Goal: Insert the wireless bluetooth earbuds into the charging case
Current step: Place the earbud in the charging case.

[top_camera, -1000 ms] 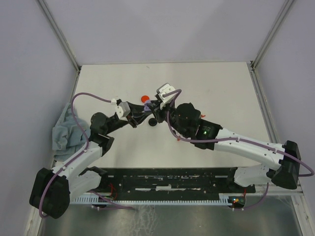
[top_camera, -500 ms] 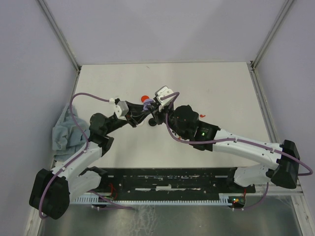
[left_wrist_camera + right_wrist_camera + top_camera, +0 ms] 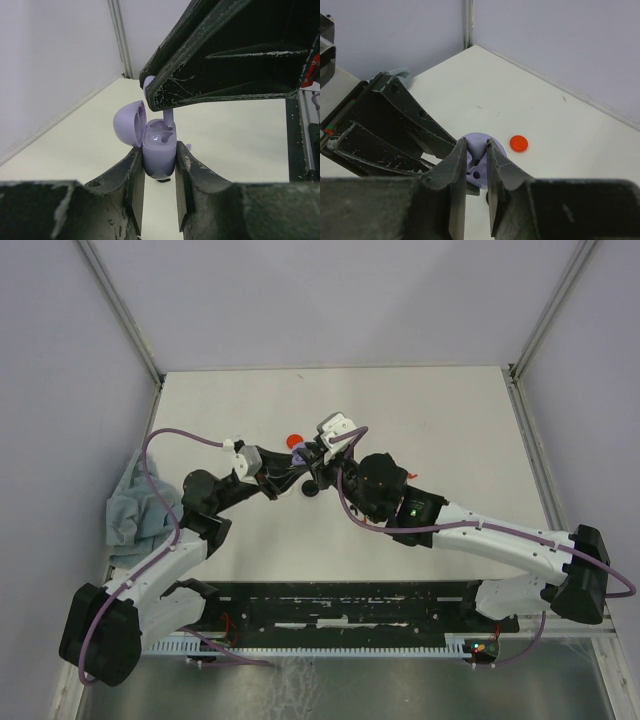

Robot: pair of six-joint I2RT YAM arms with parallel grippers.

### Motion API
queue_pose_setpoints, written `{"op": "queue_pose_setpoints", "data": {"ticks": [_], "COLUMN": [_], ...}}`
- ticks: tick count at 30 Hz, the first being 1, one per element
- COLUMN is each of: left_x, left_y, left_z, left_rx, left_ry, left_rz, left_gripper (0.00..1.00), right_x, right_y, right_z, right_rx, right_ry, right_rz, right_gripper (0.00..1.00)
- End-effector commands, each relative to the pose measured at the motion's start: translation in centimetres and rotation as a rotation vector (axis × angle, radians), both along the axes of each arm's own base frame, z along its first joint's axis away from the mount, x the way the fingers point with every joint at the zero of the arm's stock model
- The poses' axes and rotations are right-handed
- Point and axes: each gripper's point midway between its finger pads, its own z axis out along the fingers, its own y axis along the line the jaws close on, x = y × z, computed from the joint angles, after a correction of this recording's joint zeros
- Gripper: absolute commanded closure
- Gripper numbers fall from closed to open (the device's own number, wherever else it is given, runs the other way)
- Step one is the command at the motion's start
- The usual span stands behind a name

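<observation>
- Step in hand: seating an earbud in its socket. The left jaws are closed on the lower body of the lavender charging case and hold it upright, with its lid swung open to the left.
- The right jaws are pinched narrow on a lavender earbud. They hold it by the head, stem pointing down, directly above the open case.
- Both are held above the counter around its middle, where the two arms meet, with a red disc lying just beyond on the far side.
- The stem tip looks to be at the mouth of the case or just inside it. I judge the earbud not yet seated.
- Next move, as I read it: a short straight push down with the stem lined up to its socket, while the left jaws keep the case from tipping. The right jaws should let go only once the head sits flush.
- Hidden or unclear: the right jaws cover most of the earbud's head, and in the right wrist view they also block the spot where stem meets socket.
- Whether the second socket is filled cannot be told.
- A small lavender piece shows just right of the case; it may be another earbud, but it is too small to say.
- From above, the wrists hide the case partly, and a dark object near them is unclear.
- A grey cloth lies at the left edge.
</observation>
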Motion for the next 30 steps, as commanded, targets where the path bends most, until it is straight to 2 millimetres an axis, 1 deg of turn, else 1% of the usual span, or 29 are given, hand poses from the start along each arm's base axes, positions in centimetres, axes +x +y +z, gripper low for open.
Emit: {"op": "queue_pose_setpoints", "data": {"ticks": [1,12,26,30], "left_x": [-0.8,-0.6,-0.3,-0.2], "left_y": [0.0,0.1,0.0,0.0], "left_z": [1.2,2.0,2.5,2.6], "left_rx": [-0.026,-0.049,-0.067,-0.074], "left_ry": [-0.016,0.000,0.032,0.041], "left_rz": [-0.023,-0.013,-0.009,-0.004], "left_gripper": [0.97,0.97,0.97,0.97], "right_x": [0.1,-0.1,-0.5,-0.8], "right_y": [-0.2,0.3,0.8,1.3], "right_z": [2.5,0.8,0.3,0.0], "right_rx": [0.058,0.008,-0.013,-0.025], "right_ry": [-0.049,-0.026,-0.016,-0.008], "right_rz": [-0.011,0.008,0.041,0.061], "right_gripper": [0.81,0.81,0.81,0.79]}}
